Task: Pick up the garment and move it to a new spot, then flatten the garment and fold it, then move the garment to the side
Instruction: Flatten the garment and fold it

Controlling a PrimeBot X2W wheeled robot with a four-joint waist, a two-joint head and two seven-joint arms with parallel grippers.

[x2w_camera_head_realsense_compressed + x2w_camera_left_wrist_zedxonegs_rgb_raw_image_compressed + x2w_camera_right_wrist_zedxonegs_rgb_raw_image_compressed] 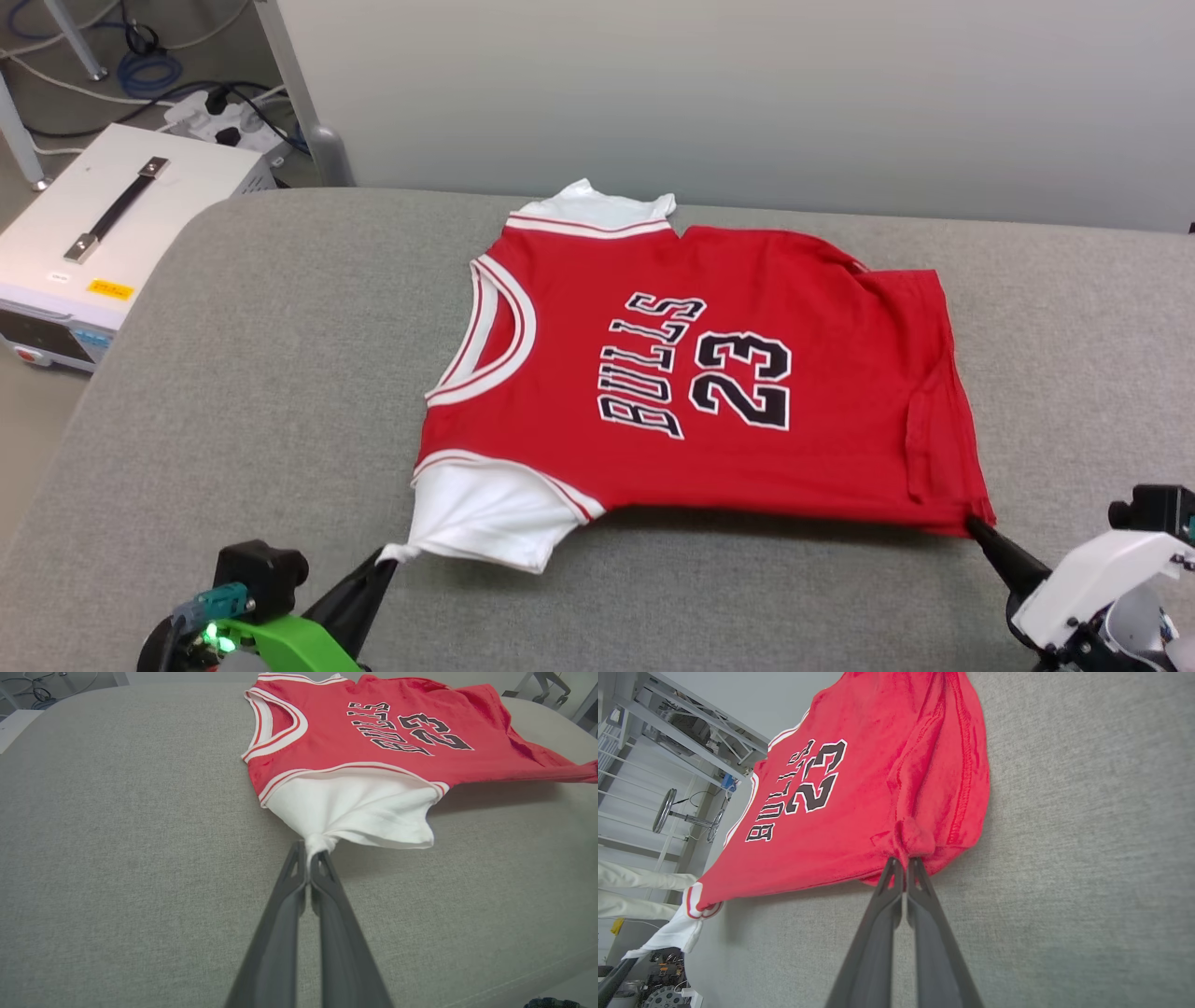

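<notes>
You're at the flattening step, I judge: the garment (691, 392), red with "BULLS 23" showing, lies face up mid-counter (233, 392), its near edge lifted. The left gripper (387, 557) has its jaws clamped on the white sleeve (485, 513), the right gripper (976, 527) on the hem corner (962, 509). Folding and moving aside remain.

Bare surface (233, 373) around garment (709, 373); wall (747, 93) seemingly close behind
</notes>
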